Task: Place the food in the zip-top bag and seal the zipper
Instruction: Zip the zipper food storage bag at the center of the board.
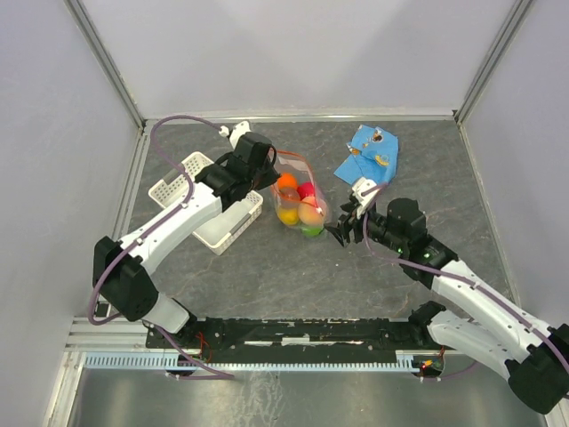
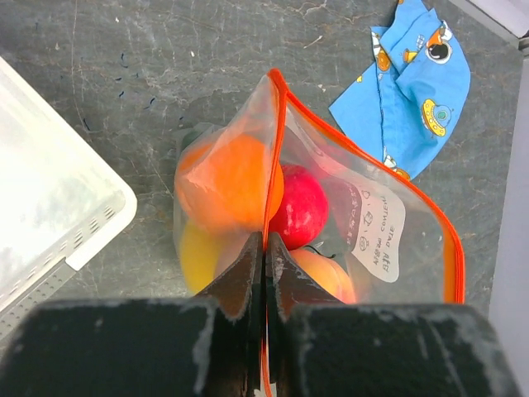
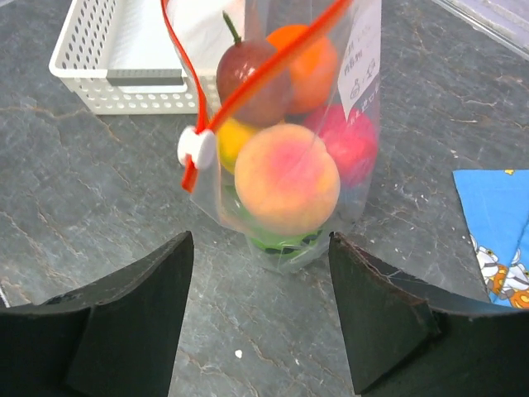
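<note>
Left gripper (image 2: 264, 248) is clamped tight on the zipper (image 2: 285, 124), so the zip-top bag (image 2: 372, 190) is held upright by its red-orange edge w/ its bottom down on the desk (image 1: 293, 276). Food (image 1: 300, 209) is seen inside the bag: orange fruit (image 2: 227, 178), red-pink fruit (image 2: 299, 207), peach fruit (image 3: 287, 178), and green fruit (image 3: 289, 242) squashed at the very bottom. Right gripper (image 3: 260, 244) is spread wide apart, nothing held, moving just in front of the bag. White slider tab (image 3: 197, 149) is seen on the strip. Bag is flanked by the white basket (image 1: 209, 209) on the left & the blue folded cloth (image 1: 369, 153) further back on the right. Whether the zipper is sealed all the way along can't be told tbh.
</note>
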Tool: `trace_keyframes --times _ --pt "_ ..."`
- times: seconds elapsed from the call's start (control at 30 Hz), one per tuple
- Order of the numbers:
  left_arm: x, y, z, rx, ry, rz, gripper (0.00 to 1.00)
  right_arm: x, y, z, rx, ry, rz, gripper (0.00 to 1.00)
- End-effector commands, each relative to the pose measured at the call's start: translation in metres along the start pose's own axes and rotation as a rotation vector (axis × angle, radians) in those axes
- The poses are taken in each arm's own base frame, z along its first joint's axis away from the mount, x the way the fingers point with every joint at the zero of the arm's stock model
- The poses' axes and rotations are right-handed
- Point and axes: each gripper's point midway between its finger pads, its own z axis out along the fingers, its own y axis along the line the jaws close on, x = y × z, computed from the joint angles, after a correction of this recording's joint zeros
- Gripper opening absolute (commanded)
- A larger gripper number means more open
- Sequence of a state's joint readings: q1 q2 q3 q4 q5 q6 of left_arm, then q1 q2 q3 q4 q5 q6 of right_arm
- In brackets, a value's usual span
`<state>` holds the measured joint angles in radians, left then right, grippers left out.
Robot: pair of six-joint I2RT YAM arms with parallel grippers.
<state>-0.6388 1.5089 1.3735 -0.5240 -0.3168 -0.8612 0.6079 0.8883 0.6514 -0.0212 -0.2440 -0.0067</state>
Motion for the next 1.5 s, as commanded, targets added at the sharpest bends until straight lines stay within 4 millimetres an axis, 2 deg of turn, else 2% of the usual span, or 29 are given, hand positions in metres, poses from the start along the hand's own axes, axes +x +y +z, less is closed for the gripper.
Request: trace_keyframes --times 0.0,0.13,0.4,0.5,0.73,0.87,1.0,1.13,1.2,1.27,1.33,1.47 --pt "-0.021 -0.012 -0.014 0.052 -0.075 -0.111 0.03 -0.034 0.002 0.006 -0.023 -0.219 -0.106 0.74" --pt "-0.022 -0.010 -0.016 0.054 -0.081 -0.112 0.03 -0.040 0.005 0.015 -0.049 -0.282 -0.127 0.72" --pt "-0.020 -0.013 -0.018 0.074 -0.074 -0.139 0.03 -0.037 0.009 0.038 -0.097 -0.340 -0.124 0.70" --pt "-0.016 -0.013 -0.017 0.082 -0.061 -0.149 0.03 -0.034 0.004 0.043 -0.073 -0.348 -0.110 0.66" --pt "-0.015 -0.010 -0.018 0.081 -0.068 -0.162 0.03 -0.025 -0.001 0.042 -0.046 -0.326 -0.124 0.43" --pt "-0.021 -0.008 -0.022 0.079 -0.097 -0.159 0.03 -0.021 0.001 0.041 -0.056 -0.307 -0.147 0.20" --pt "-0.032 -0.005 -0.028 0.073 -0.139 -0.120 0.03 -0.026 0.003 0.038 -0.072 -0.290 -0.175 0.04" --pt "-0.050 -0.004 -0.040 0.083 -0.212 -0.025 0.04 -0.032 0.003 0.035 -0.076 -0.284 -0.209 0.02" --pt "-0.061 -0.004 -0.048 0.093 -0.258 0.052 0.11 -0.038 0.004 0.033 -0.091 -0.279 -0.227 0.02" --pt "-0.072 -0.010 -0.059 0.130 -0.299 0.149 0.25 -0.042 0.005 0.032 -0.101 -0.269 -0.247 0.02" --pt "-0.081 -0.021 -0.072 0.198 -0.341 0.266 0.40 -0.046 0.003 0.030 -0.094 -0.265 -0.271 0.02" --pt "-0.090 -0.047 -0.098 0.369 -0.424 0.520 0.59 -0.053 0.003 0.026 -0.100 -0.252 -0.316 0.02"
